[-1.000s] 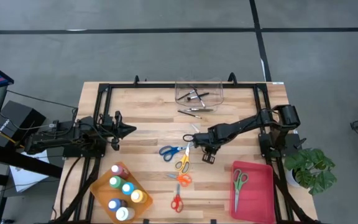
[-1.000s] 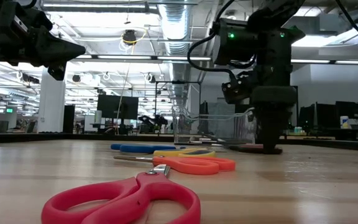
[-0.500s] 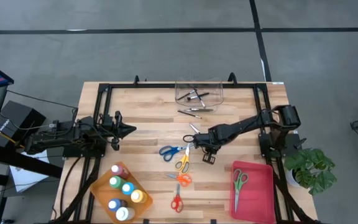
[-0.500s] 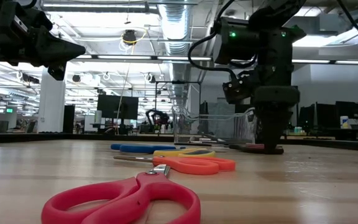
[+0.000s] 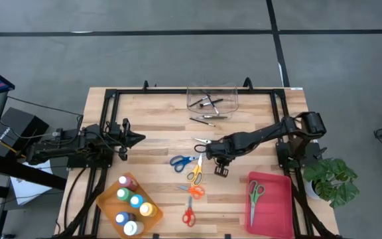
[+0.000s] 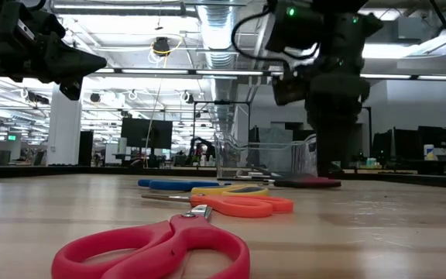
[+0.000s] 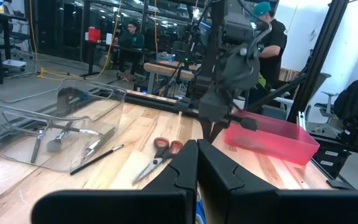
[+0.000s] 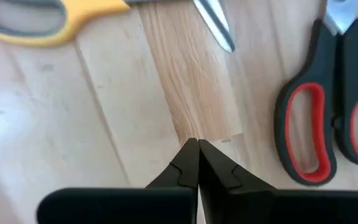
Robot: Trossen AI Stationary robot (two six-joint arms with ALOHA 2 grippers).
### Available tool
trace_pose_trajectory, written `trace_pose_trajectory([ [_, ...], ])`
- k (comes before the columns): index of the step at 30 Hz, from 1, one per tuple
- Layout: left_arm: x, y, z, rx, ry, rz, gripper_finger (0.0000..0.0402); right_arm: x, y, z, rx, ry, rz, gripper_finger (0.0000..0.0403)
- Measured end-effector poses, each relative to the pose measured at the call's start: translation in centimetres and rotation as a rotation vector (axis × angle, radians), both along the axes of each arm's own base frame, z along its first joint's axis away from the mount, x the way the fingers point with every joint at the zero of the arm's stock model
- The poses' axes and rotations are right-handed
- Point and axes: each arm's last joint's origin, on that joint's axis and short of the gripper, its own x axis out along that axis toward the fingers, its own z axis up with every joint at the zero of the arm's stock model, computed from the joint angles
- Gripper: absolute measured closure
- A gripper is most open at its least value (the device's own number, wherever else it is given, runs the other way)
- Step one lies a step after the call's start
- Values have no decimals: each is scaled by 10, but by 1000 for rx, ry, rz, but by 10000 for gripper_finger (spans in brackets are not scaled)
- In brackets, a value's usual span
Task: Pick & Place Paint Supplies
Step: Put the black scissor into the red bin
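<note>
- Six paint bottles (image 5: 131, 204) are sitting together in the orange tray (image 5: 105, 200) at the bench's (image 5: 158, 126) front-left corner, so that part is looking finished.
- One pair of green-handled scissors (image 5: 254, 193) is lying in the pink tray (image 5: 276, 212) at the front right; this seems to be where the scissors are going.
- Some dark brushes (image 5: 208, 102) are lying in the clear bin (image 5: 211, 87) at the far edge, while two more brushes (image 5: 207, 119) are lying on the wood just in front of it, not yet put away.
- Five pairs are waiting loose in the middle: the blue scissors (image 5: 182, 160), the yellow scissors (image 5: 195, 174), the orange scissors (image 5: 194, 191), the red scissors (image 5: 188, 216) nearest the front, and the black-and-red scissors (image 5: 221, 170).
- The right gripper (image 5: 213, 156) is hovering low over the middle of the bench, its fingers (image 8: 188, 163) pressed together and holding nothing, with the black-and-red scissors lying just beside them on the wood.
- The left gripper (image 5: 136, 138) is waiting at the left side of the bench, its fingers closed and empty.
- By this count the job is looking roughly half done, with the scissors making up most of what is left.
</note>
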Motion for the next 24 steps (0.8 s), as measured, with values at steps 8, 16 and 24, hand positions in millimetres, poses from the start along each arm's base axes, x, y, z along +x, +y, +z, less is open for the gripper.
trace_pose_trajectory([
  [8,0,0,0,0,1,0,402,-8,-4,14,-5,-2,-14,397],
  [16,0,0,0,0,0,0,402,-11,-36,13,-56,60,-180,301],
  [24,0,0,0,0,0,0,401,-6,-80,27,-148,22,-341,249],
])
